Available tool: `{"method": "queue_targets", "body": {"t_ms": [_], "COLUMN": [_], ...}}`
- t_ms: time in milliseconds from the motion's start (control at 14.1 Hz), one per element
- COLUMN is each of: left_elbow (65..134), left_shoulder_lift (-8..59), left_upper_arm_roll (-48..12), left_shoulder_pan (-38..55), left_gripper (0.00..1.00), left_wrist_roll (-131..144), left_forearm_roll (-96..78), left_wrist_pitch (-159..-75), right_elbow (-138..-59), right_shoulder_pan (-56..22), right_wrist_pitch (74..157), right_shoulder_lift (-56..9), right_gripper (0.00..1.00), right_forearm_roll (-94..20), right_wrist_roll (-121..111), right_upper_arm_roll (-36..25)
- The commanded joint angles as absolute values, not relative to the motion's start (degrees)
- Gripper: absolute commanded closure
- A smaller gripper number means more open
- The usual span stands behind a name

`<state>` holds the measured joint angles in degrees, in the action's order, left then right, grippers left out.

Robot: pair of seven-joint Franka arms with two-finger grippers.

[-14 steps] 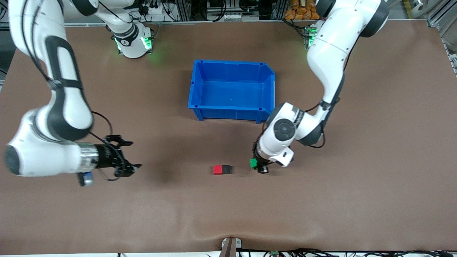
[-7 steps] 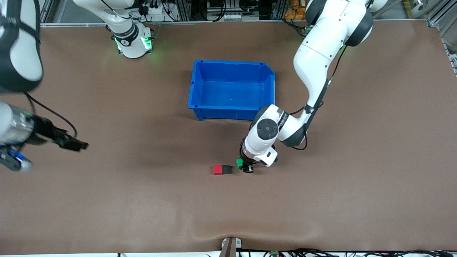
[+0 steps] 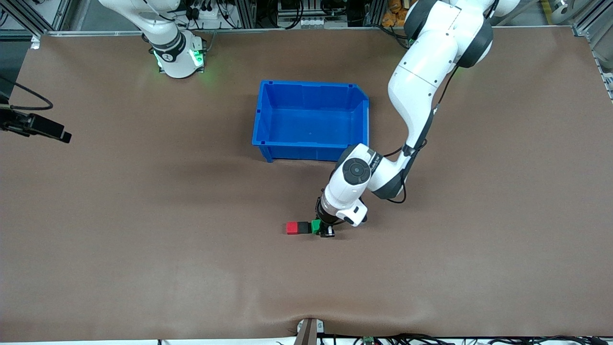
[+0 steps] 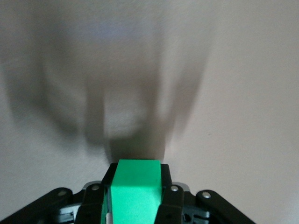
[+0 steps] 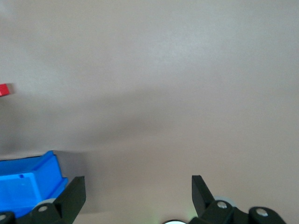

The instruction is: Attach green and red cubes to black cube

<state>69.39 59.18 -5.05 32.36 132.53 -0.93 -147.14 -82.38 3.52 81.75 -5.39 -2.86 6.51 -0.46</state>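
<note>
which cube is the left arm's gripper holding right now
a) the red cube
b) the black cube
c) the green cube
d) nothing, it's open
c: in the left wrist view the green cube sits clamped between the left gripper's fingers, and the front view shows it right beside the black cube, which already has the red cube joined to it.

Brown table covering (image 3: 143, 268) looking matt, cloth-like, rippling slightly at near edge. Blue plastic bin (image 3: 311, 151) showing smooth, faintly glossy walls. Small green cube (image 4: 136, 189) appearing smooth, matt. White arm shells (image 3: 421, 72) gleaming glossy plastic.
</note>
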Motion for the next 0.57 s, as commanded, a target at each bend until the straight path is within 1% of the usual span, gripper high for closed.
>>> {"method": "queue_targets", "body": {"t_ms": [0,71,141,283,354,424,495], "left_elbow": [66.8,66.8,66.7,66.7,66.7,66.7,66.5], "left_shoulder_lift": [61.4,61.8,62.1,62.2,62.4,62.8,63.3], "left_upper_arm_roll": [-3.9,-3.8,-3.8,-3.7,-3.5,-3.2,-2.9], "left_shoulder_pan": [33.3,33.8,34.1,34.7,34.8,35.1,35.7], "left_gripper": [1.00,1.00,1.00,1.00,1.00,1.00,1.00], "left_wrist_roll": [132.4,132.3,132.3,132.2,132.2,132.2,132.1], "left_forearm_roll": [-1.7,-1.7,-1.7,-1.7,-1.7,-1.7,-1.7], "left_wrist_pitch": [-149.2,-149.4,-149.7,-149.8,-150.5,-151.3,-152.2], "right_elbow": [-95.1,-94.5,-91.7,-78.7,-76.1,-75.9,-75.8], "right_shoulder_pan": [3.5,3.8,3.7,2.6,2.1,2.0,2.2], "right_wrist_pitch": [85.1,84.2,84.6,82.3,81.7,80.8,80.3], "right_shoulder_lift": [3.2,3.0,2.3,-1.5,-3.3,-3.4,-3.4], "right_gripper": [0.00,0.00,0.00,0.00,0.00,0.00,0.00], "right_forearm_roll": [-2.5,-2.5,-3.2,-2.0,0.7,1.3,-0.4], "right_wrist_roll": [4.9,4.9,4.9,5.1,5.2,5.4,5.2], "right_upper_arm_roll": [-0.3,-0.3,-0.1,0.6,0.7,0.7,0.9]}}
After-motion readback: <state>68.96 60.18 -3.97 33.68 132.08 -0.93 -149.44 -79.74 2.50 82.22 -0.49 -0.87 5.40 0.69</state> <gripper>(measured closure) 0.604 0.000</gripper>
